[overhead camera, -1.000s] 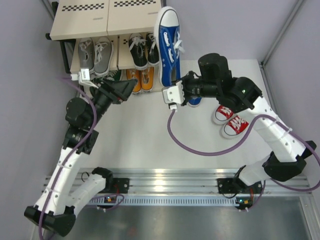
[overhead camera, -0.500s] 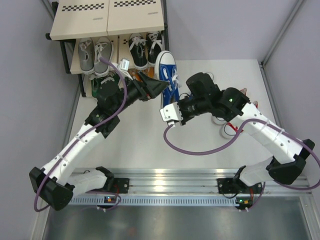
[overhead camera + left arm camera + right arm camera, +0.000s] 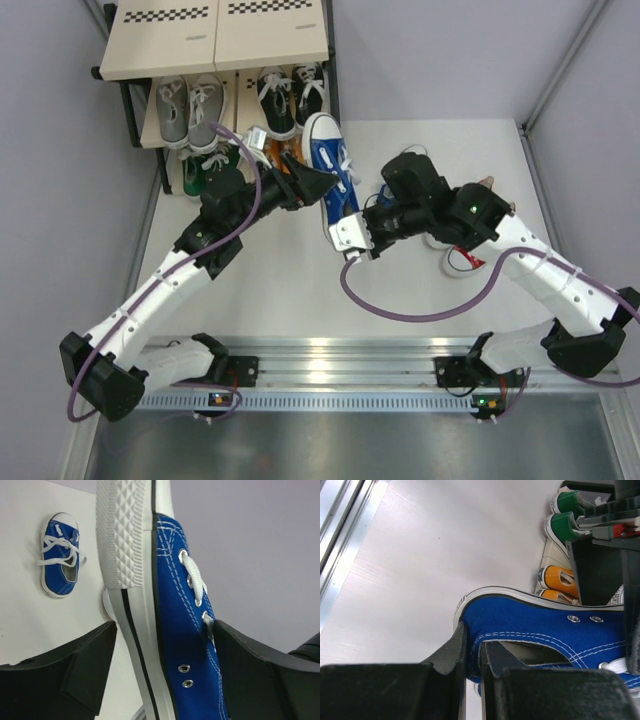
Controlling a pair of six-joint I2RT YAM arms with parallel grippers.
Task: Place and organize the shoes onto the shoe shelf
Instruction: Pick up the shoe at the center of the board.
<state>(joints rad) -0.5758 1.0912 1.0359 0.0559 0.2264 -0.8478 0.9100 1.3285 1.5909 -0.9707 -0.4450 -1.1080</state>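
A blue shoe (image 3: 328, 160) hangs on its side above the table in front of the shoe shelf (image 3: 215, 35). My right gripper (image 3: 370, 208) (image 3: 474, 640) is shut on its heel collar, one finger inside and one outside. My left gripper (image 3: 315, 183) (image 3: 162, 630) is open and straddles the middle of the same shoe (image 3: 175, 605). One finger touches the lace side; the other stands a little off the sole. The second blue shoe (image 3: 59, 562) lies on the table. Grey shoes (image 3: 190, 105) and black shoes (image 3: 290, 95) sit on the middle tier.
Green shoes (image 3: 200, 170) and orange shoes (image 3: 560, 577) stand at the bottom of the shelf, partly behind my left arm. Red shoes (image 3: 462, 260) lie on the table under my right arm. Purple cables hang from both wrists.
My right gripper has brought the blue shoe down and nearer from beside the shelf top. My left arm has swung right from the shelf, and its open jaws now flank the shoe.
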